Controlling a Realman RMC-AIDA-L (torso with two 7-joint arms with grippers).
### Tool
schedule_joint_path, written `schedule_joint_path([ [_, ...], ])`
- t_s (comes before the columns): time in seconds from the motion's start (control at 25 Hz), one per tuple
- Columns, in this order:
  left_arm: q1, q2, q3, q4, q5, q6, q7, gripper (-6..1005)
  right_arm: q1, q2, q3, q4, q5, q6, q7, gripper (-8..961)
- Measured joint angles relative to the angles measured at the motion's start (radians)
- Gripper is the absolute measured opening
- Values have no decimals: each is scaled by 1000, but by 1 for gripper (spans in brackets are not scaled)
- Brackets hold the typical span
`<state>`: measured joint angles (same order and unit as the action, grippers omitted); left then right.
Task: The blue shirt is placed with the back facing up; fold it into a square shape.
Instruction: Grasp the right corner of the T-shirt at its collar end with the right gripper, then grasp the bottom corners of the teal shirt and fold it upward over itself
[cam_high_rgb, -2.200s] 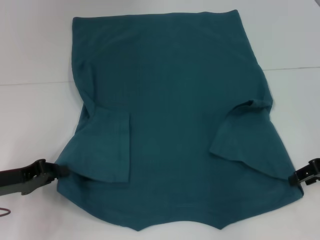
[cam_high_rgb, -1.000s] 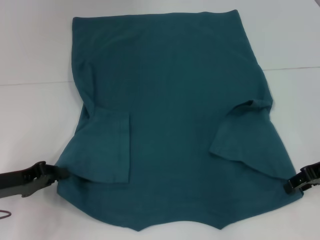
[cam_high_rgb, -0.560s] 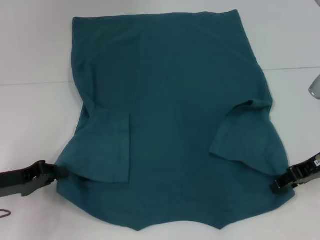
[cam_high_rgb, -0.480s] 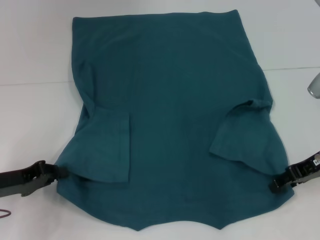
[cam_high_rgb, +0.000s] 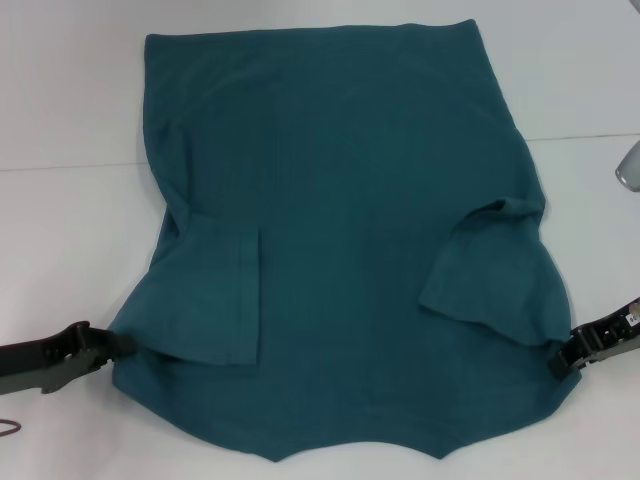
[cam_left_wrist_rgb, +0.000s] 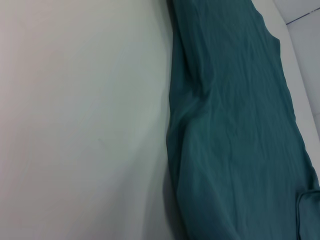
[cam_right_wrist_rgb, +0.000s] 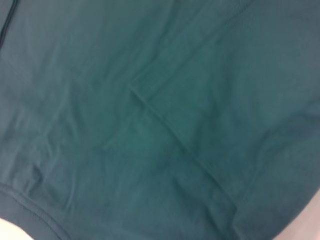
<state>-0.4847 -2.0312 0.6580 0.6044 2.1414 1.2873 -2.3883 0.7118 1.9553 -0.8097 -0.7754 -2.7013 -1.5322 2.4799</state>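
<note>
Head view: the blue shirt (cam_high_rgb: 340, 250) lies spread flat on the white tabletop (cam_high_rgb: 70, 100), plain side up, with both short sleeves folded inward onto the body. The left sleeve (cam_high_rgb: 215, 300) and the right sleeve (cam_high_rgb: 485, 270) each lie as a flap over the cloth beneath. The left gripper (cam_high_rgb: 118, 345) reaches in low from the left and meets the shirt's left edge just beside the folded left sleeve. The right gripper (cam_high_rgb: 562, 358) reaches in from the right and meets the right edge near the lower corner of the right sleeve. Both sets of fingers sit at the cloth border, the left pinching the fabric, but whether the right are spread or pinching it cannot be told. A grey object (cam_high_rgb: 628, 165) is cut off at the right border, apart from the shirt.

Left wrist view: the shirt's long side edge (cam_left_wrist_rgb: 172, 115) runs against bare tabletop, the cloth gently wrinkled; no fingers appear.

Right wrist view: teal fabric fills the field, showing what the head view does not resolve, namely a stitched hem (cam_right_wrist_rgb: 35, 212) and a diagonal fold line (cam_right_wrist_rgb: 165, 127); no fingers appear.
</note>
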Motion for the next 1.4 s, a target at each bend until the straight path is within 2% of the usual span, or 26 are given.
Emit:
schedule_joint_path([
  [0.32,1,9,2,2,6,40,4,33,-7,-4,18,-14,9,-16,-4,49],
  [0.64,33,33,13,36,21,187,6,33,-31,5,33,-144,46,-159,-29,45],
  [0.96,91,43,14,93,136,361,9,33,-65,10,60,-194,46,-339,-56,46],
  [1.16,117,48,7,102,183,408,15,33,-106,19,104,-250,49,-415,-66,46],
  [1.4,114,48,2,103,187,412,15,34,-131,27,112,-261,59,-427,-76,45],
])
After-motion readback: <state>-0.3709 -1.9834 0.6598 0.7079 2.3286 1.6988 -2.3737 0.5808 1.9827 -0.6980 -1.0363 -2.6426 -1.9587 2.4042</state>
